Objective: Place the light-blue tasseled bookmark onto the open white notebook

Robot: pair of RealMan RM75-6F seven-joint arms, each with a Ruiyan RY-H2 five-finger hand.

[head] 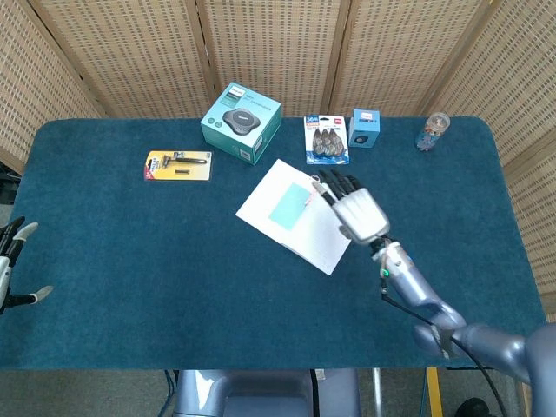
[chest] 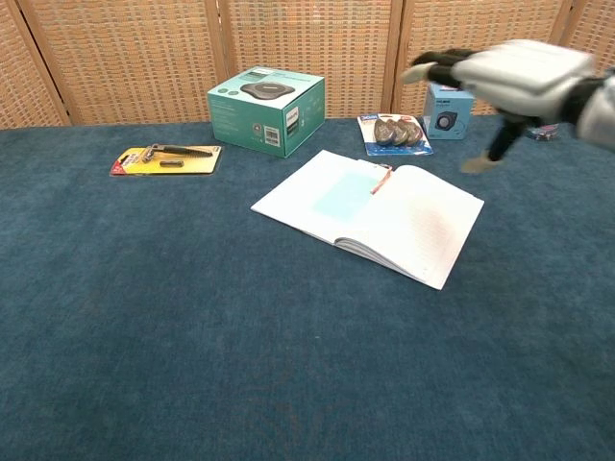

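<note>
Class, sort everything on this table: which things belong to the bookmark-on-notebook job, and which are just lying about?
Job: light-blue bookmark, lying on the open white notebook; right hand.

Lying about: teal box, razor pack, blister pack, small blue box, jar.

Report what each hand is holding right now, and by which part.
Nothing is held. The right hand is empty, fingers spread; the bookmark lies free on the notebook. The left hand is empty too.

1. My right hand (head: 358, 211) has a pale grey back and black fingers (head: 334, 183).
2. Its forearm (head: 408, 282) is glossy blue-grey, with a thin black cable.
3. My left hand (head: 12, 261) looks black, with whitish tips.
</note>
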